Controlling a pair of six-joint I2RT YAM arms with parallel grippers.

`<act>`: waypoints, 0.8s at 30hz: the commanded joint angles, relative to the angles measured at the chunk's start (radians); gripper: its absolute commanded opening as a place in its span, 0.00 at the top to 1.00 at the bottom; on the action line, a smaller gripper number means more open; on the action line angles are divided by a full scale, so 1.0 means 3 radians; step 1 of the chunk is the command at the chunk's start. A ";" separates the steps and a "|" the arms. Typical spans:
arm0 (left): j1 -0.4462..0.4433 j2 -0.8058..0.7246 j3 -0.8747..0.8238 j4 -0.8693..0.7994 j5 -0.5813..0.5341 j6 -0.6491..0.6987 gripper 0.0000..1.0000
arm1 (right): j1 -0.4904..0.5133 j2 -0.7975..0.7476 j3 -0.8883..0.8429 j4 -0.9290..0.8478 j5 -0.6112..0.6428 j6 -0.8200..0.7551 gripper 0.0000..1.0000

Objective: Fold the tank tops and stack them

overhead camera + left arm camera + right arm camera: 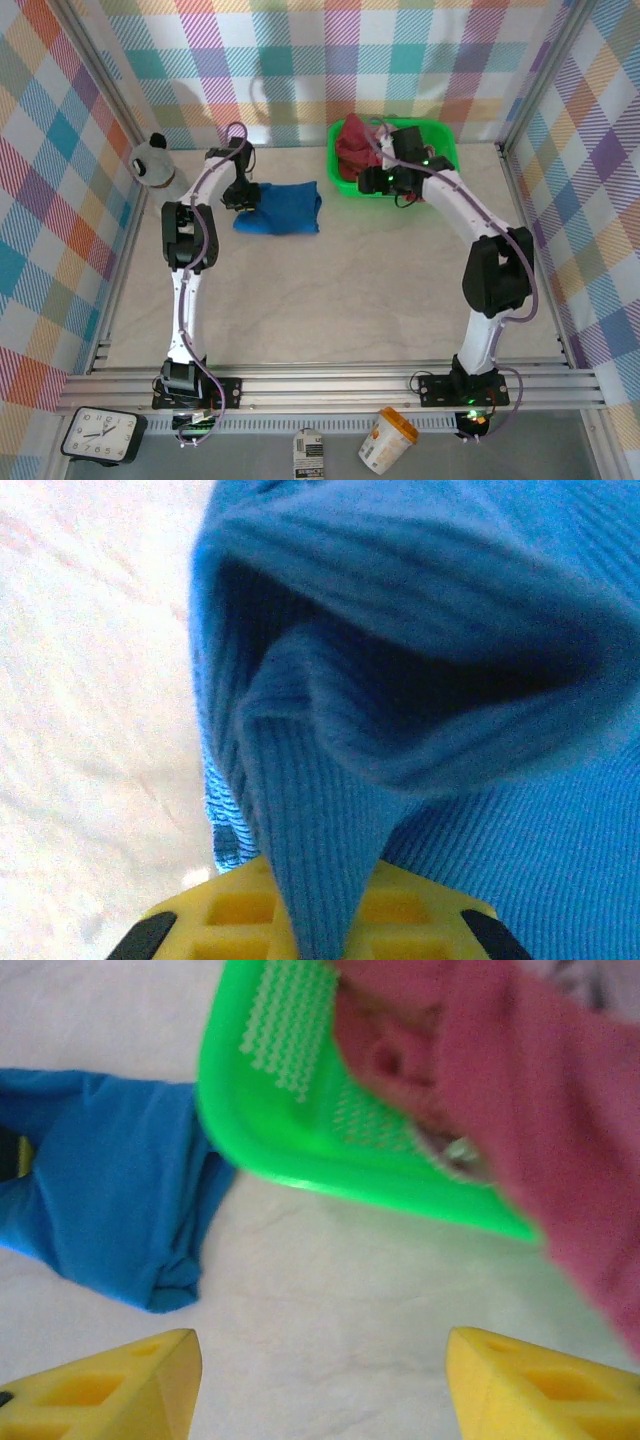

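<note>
The royal blue tank top lies roughly folded on the table left of centre. My left gripper sits at its left edge, shut on a ridge of the blue cloth that runs down between the yellow fingers. The dark red tank top is heaped in the left part of the green basket and hangs over its rim. My right gripper hovers open over bare table just in front of the basket, with the blue top to its left. The pale pink top is hidden.
A toy animal stands at the back left by the plaid wall. The aluminium rail runs along the near edge. A clock and a white tub with an orange lid lie beyond the rail.
</note>
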 commanded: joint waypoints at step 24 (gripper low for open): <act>0.0236 0.0480 0.1072 0.0307 -0.0031 -0.0013 0.63 | -0.0620 0.1044 0.1081 -0.0409 -0.0127 -0.0482 0.59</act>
